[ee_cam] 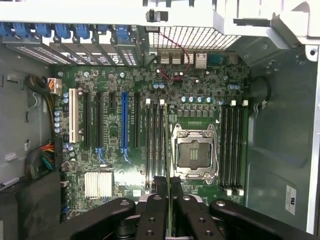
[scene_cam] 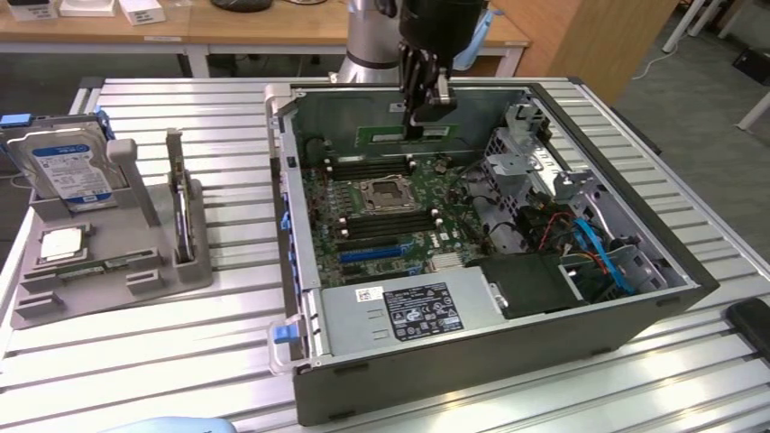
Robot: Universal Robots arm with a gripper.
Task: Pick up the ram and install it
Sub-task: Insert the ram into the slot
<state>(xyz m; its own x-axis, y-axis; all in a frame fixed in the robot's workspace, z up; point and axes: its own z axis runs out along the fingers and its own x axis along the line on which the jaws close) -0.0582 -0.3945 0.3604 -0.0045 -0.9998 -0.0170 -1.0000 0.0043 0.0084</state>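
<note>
The tool [scene_cam: 424,115] hangs at 12 o'clock in the exterior view, over the far end of the open computer case [scene_cam: 481,379], and it is clenched on the ram [scene_cam: 391,136], a narrow green stick held by its upper edge with its long side level. In the wrist view the ram [ee_cam: 167,150] appears edge-on as a thin line running out from between the two black fingertips [ee_cam: 159,184]. It is lined up along the bank of memory slots [ee_cam: 155,145] between the CPU socket [ee_cam: 194,152] and the blue expansion slot [ee_cam: 124,122]. The stick is above the motherboard [scene_cam: 361,225] and not seated in any slot. At 6 o'clock inside the case lies the grey power supply [scene_cam: 416,311]. At 9 o'clock on the slatted metal worktop [scene_cam: 180,361] sits a grey holder [scene_cam: 108,280] carrying a blue-labelled hard drive [scene_cam: 70,167] and, upright beside it, a dark card with a metal bracket [scene_cam: 180,207].
</note>
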